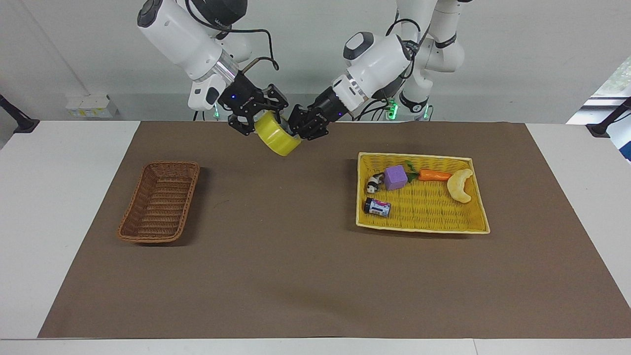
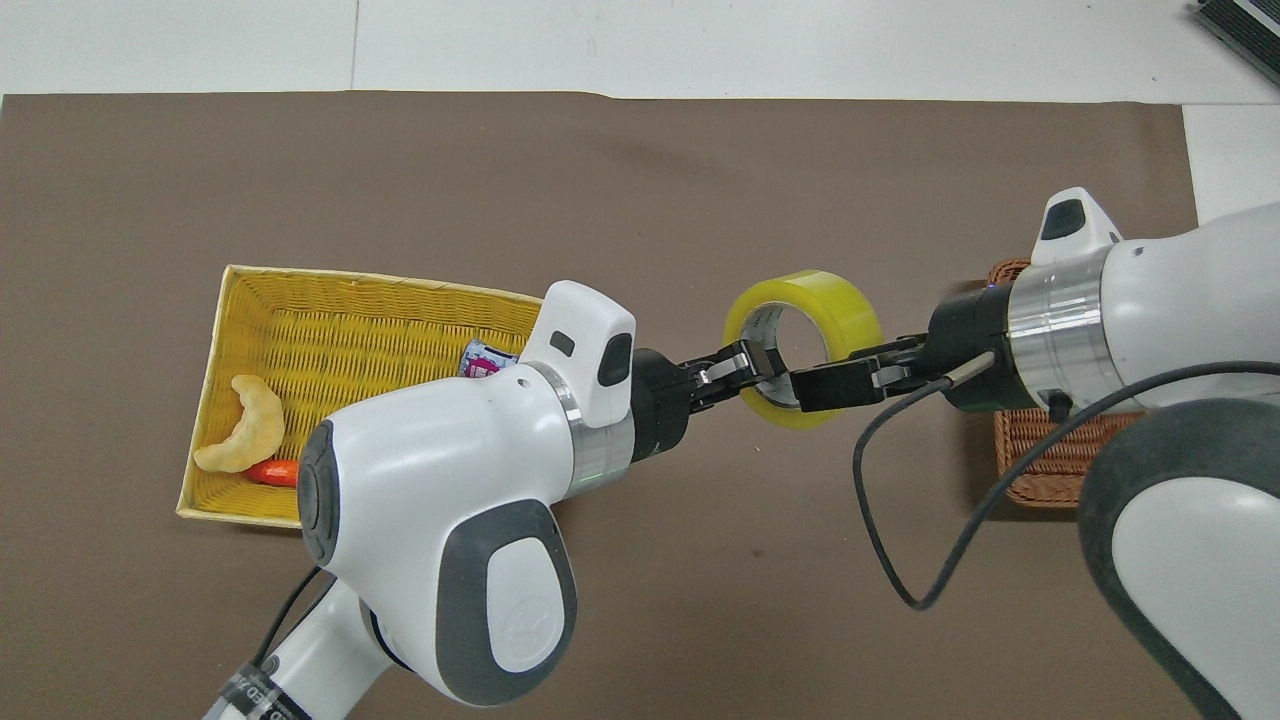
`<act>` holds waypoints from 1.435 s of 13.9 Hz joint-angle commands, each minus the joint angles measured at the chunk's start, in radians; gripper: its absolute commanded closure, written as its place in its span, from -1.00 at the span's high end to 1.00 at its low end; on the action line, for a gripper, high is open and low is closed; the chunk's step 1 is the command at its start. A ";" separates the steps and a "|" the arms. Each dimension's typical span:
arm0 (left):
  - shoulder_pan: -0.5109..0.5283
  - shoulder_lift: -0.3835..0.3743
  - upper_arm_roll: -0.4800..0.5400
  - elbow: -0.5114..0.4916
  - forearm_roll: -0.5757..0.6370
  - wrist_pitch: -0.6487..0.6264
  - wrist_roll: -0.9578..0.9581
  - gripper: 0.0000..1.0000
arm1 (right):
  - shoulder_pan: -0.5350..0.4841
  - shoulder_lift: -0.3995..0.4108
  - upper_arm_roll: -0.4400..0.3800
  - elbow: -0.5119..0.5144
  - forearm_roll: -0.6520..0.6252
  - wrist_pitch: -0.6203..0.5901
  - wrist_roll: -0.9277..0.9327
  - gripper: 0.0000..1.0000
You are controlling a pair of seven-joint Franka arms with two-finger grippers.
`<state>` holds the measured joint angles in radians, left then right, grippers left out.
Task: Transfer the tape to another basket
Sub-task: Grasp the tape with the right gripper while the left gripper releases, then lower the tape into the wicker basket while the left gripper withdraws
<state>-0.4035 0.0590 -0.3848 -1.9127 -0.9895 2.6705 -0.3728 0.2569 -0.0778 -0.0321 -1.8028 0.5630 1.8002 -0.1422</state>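
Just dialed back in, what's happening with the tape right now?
Mid-handover, up in the air over the brown mat. The left gripper and the right gripper both have fingers on the wide roll of translucent yellow packing tape, one at each side of the ring. Whose grip carries it I cannot tell. The narrow brown wicker basket, at the right arm's end, holds nothing yet. The purple cube sits in the yellow woven tray basket.

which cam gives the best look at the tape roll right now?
Overhead view: the tape shows as an open ring with its pale core visible, the left gripper and right gripper at its rim. The facing view shows only its yellow outer band, partly screened by both grippers, raised above the mat.
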 commanded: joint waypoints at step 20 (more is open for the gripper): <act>0.385 -0.085 0.035 0.047 0.782 -0.669 -0.092 1.00 | -0.396 0.125 -0.009 -0.102 -0.101 0.043 -0.208 -1.00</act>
<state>-0.0825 -0.0267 -0.3408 -1.8814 -0.2806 2.0380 -0.5014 -0.0674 -0.0120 -0.0527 -1.9057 0.4489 1.8031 -0.2592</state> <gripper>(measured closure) 0.000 1.000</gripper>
